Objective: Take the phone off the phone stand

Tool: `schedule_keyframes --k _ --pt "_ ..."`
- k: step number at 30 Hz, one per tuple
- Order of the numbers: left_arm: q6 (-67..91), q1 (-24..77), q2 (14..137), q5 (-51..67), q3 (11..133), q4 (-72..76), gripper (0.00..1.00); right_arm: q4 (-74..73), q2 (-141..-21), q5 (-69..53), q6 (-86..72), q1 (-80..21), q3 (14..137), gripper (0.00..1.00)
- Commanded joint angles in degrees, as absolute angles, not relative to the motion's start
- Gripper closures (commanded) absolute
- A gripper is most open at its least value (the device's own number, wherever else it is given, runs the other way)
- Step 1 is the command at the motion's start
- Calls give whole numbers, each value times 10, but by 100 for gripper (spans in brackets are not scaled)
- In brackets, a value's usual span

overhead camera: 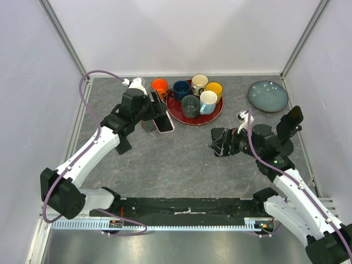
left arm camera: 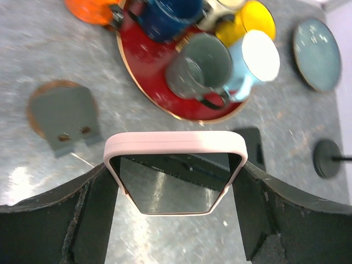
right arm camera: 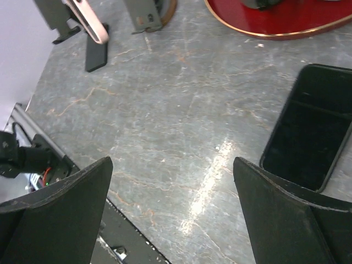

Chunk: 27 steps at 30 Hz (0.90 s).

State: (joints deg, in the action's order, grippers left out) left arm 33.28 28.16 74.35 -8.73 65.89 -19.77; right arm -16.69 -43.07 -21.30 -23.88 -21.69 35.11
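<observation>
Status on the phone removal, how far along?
Done: the phone is off the stand, which sits empty. In hand: the left gripper is shut on the phone, holding it in the air. Left: set it down and release. The right gripper is open and holds nothing.

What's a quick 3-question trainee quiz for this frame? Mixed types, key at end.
1. True or false: the pink-cased phone sits in the phone stand.
2. The right gripper holds: A) a black phone B) a mug C) nothing.
3. How many mugs are in the top view?
Key: 1 false, the left gripper holds it clear of the empty stand; 2 C; 3 six.
</observation>
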Motion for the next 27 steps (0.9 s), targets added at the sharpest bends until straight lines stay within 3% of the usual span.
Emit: schedule_keyframes --k 1,6,20,23,27 --pt "388 306 709 34 639 -176 73 -77 -439 -273 -264 -230 352 2" --pt "424 346 697 64 621 -152 73 11 -449 -274 -293 -268 325 2" --pt "459 420 712 59 607 -117 73 78 -556 -146 -274 -430 341 7" --pt "463 424 712 59 602 -108 73 83 -579 -113 -269 -459 346 12" --pt "462 427 711 55 599 -109 73 90 -598 -91 -265 -482 350 29"
